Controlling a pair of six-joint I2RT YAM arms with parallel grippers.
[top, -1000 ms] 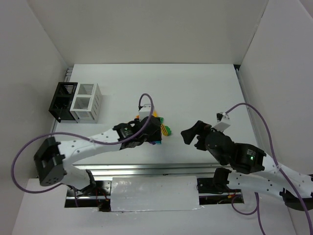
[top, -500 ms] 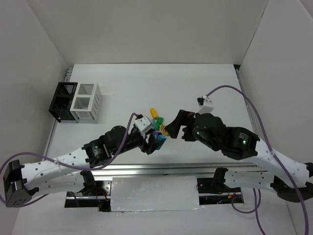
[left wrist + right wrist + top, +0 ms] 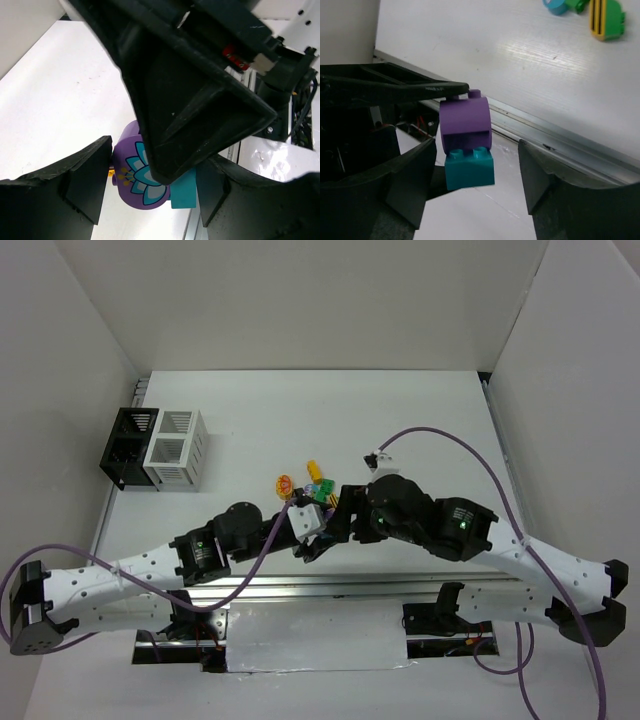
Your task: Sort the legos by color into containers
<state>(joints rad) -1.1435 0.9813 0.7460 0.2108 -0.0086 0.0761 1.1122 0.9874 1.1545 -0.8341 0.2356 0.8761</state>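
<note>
My left gripper [image 3: 155, 180] is shut on two joined legos, a purple brick [image 3: 127, 172] with a flower print and a teal brick [image 3: 182, 192], held above the table's front edge. My right gripper [image 3: 476, 170] is open and straddles the same pair, purple brick [image 3: 465, 117] over teal brick [image 3: 469, 170], with a gap on each side. In the top view the two grippers meet, left gripper [image 3: 312, 530] and right gripper [image 3: 335, 525]. The black container [image 3: 130, 445] and white container [image 3: 178, 448] stand together at far left.
Loose legos lie just behind the grippers: a yellow one [image 3: 318, 472], an orange one [image 3: 284, 484], and a green-and-yellow one [image 3: 606, 17] beside a teal piece [image 3: 555, 5]. A metal rail [image 3: 560, 140] runs along the table's front edge. White walls enclose the table.
My right arm swung left from the right side and brought its jaws around the brick pair, narrowing them. My left gripper came off the pile toward the front edge, carrying the pair.
</note>
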